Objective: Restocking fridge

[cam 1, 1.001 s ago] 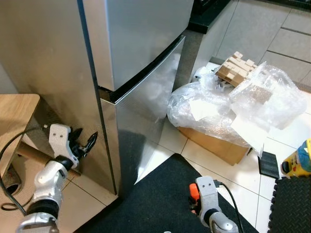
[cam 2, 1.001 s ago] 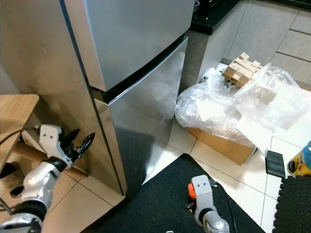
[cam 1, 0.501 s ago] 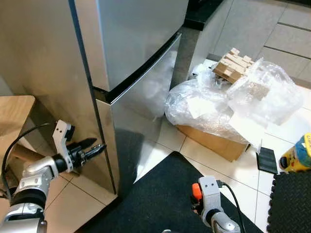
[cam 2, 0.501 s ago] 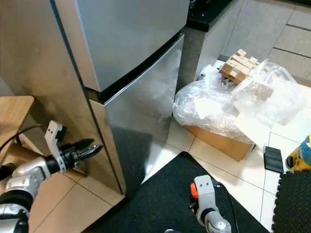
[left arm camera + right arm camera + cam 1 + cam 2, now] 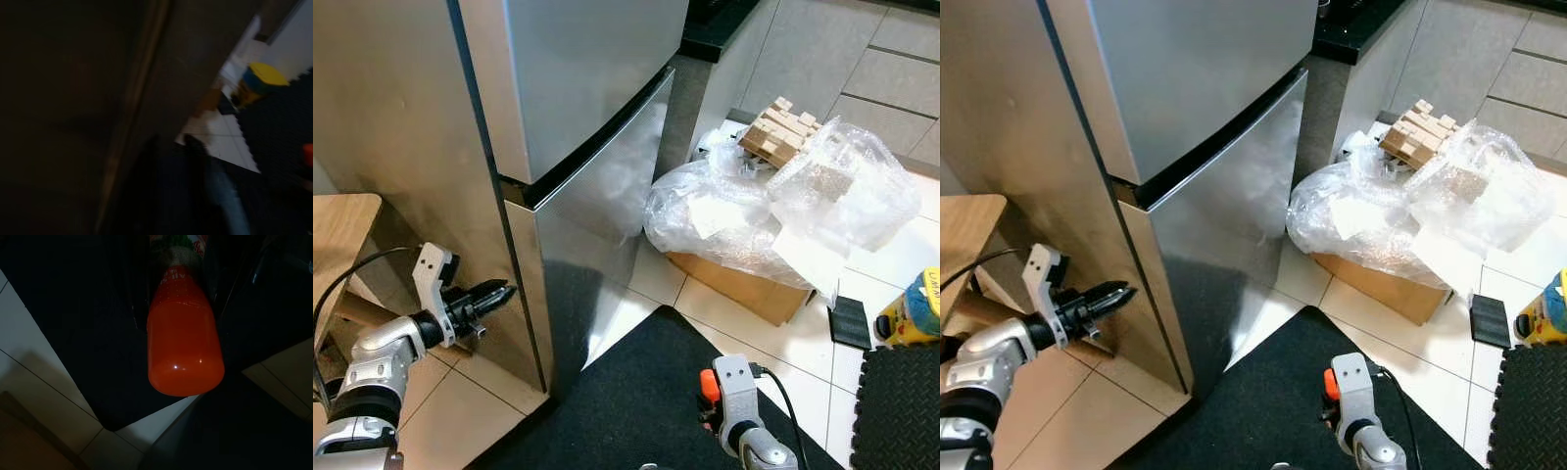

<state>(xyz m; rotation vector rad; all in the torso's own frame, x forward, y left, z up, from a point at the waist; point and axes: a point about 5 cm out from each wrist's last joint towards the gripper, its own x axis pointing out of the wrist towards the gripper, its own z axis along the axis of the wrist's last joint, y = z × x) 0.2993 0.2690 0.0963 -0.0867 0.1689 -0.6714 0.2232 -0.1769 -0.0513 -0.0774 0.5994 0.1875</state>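
left gripper [image 5: 495,292]: two long black fingers held apart with nothing between them, the tips just beside the lower side panel of the fridge [image 5: 568,117], near its front corner. in the left wrist view the picture is dark and blurred, with the fridge wall as a broad dull surface.

right gripper [image 5: 195,298]: jaws closed on an orange bottle [image 5: 185,345], a smooth, rounded plastic cylinder of bright orange liquid with a printed label near the fingers; its domed end points up toward the wrist camera. in the head view the bottle shows as an orange patch [image 5: 709,385] beside the silver wrist, well in front of the fridge and over a black mat [image 5: 626,392] of flat, matte weave.

fridge: tall, brushed steel, both doors shut, a dark slot between upper and lower door.

left of the fridge, a pale wooden table [image 5: 342,235] with a rounded edge. right of the fridge, a cardboard box [image 5: 744,289] under crumpled clear plastic wrap [image 5: 773,215], topped by a stack of small wooden blocks [image 5: 773,132]. farther right, a yellow and blue container [image 5: 913,311] on glossy white tiles [image 5: 636,294].
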